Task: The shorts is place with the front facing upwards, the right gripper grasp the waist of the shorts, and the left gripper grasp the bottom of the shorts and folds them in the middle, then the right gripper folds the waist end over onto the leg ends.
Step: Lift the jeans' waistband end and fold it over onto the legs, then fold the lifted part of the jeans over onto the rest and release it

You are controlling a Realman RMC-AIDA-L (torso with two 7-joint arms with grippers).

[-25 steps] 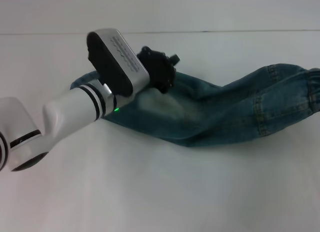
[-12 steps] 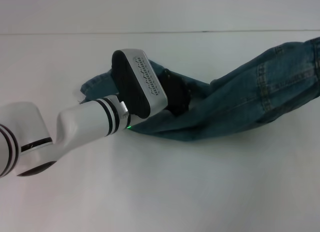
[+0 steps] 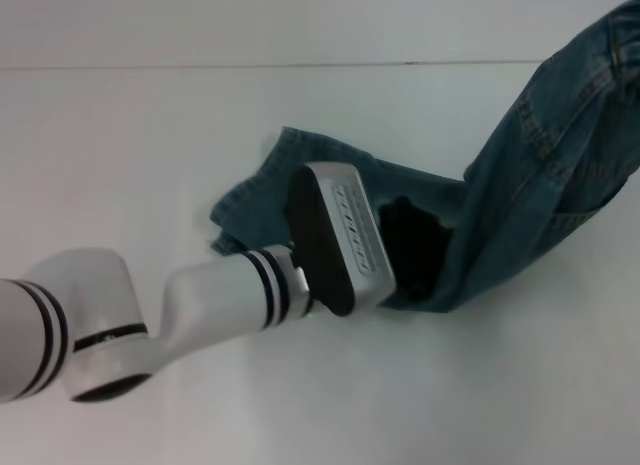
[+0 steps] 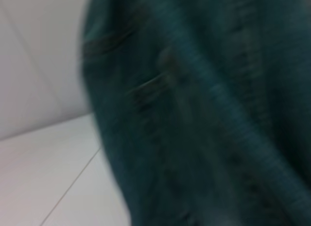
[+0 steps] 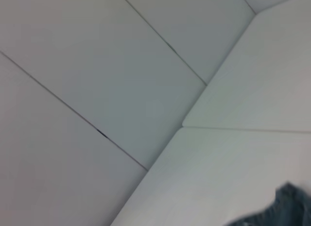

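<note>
The left gripper (image 3: 412,257) sits low on the table (image 3: 150,135), buried in the shorts (image 3: 520,185); its finger state cannot be told. Beyond it, the denim rises toward the upper right. The leg ends (image 3: 250,200) lie flat just behind its wrist.

1. The left gripper (image 3: 415,253) has moved from the tabletop's (image 3: 150,135) left part toward its middle and nearer the front edge, dragging denim along.
2. The shorts (image 3: 520,195) have risen at the right edge: the waist end now climbs steeply out of view.
3. Folded cloth has bunched at the middle.
</note>
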